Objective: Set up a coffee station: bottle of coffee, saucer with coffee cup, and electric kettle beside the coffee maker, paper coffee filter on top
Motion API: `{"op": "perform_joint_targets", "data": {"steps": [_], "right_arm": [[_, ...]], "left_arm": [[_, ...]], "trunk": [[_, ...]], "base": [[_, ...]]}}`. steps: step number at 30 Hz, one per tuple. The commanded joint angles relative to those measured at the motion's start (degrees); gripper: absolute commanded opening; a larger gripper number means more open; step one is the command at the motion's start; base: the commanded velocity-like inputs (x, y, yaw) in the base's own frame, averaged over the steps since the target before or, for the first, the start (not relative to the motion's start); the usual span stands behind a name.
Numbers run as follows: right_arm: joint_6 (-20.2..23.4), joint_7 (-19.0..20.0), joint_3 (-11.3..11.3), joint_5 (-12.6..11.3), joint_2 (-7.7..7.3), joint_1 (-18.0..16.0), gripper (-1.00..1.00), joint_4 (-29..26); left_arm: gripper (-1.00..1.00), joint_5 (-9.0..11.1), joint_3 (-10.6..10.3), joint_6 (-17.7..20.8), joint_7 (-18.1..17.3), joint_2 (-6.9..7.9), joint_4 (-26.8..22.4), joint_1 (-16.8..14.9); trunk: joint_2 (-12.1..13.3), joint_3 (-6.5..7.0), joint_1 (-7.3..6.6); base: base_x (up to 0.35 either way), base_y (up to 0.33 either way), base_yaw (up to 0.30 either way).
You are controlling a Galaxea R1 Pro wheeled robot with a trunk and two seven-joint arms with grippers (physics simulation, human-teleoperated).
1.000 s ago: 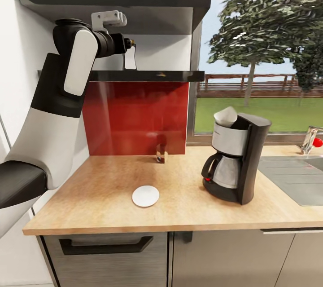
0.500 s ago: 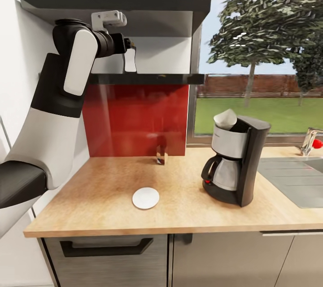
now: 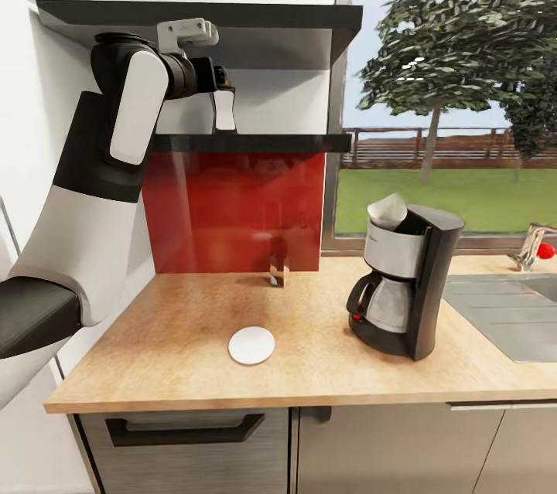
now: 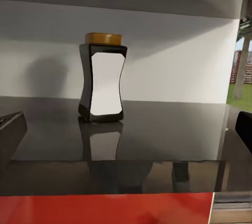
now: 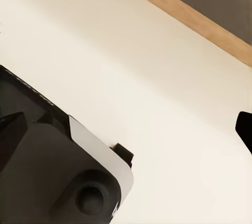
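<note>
The counter [image 3: 186, 339] carries the coffee maker [image 3: 406, 281] on its right part, with the filter [image 3: 387, 212] in its basket, and the saucer [image 3: 251, 345] well to its left. My left hand [image 3: 223, 103] is raised at the shelf [image 4: 131, 129], fingers spread wide, facing the upright bottle [image 4: 103, 79]. I cannot tell my right hand's state.

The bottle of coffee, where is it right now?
The bottle of coffee stands upright on the kitchen shelf, near the wall, facing the left claw, which has not reached it.
</note>
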Motion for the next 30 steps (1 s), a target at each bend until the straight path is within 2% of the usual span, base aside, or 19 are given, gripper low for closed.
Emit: {"op": "perform_joint_targets", "data": {"steps": [1,9,16,30], "right_arm": [[-0.15,0.18,0.45,-0.41,-0.02,-0.04,1.0,-0.01],[-0.15,0.18,0.45,-0.45,-0.02,-0.04,1.0,-0.01],[-0.15,0.16,0.45,-0.42,-0.02,-0.04,1.0,-0.01],[-0.15,0.14,0.45,-0.42,-0.02,-0.04,1.0,-0.01]], "left_arm": [[1.0,0.59,-0.04,0.08,0.6,0.0,0.06,-0.07],[1.0,0.6,-0.05,-0.18,0.66,-0.07,0.76,0.05],[1.0,0.6,-0.08,-3.0,0.68,-0.1,3.23,0.18],[1.0,0.56,-0.15,-3.36,0.68,-0.17,3.59,0.2]], "trunk": [[-0.04,-0.08,0.0],[-0.04,-0.08,0.0],[-0.04,-0.08,0.0],[-0.04,-0.08,0.0]], "base": [[0.0,0.0,0.0],[0.0,0.0,0.0],[0.001,0.0,0.0],[0.101,-0.033,0.0]]}}
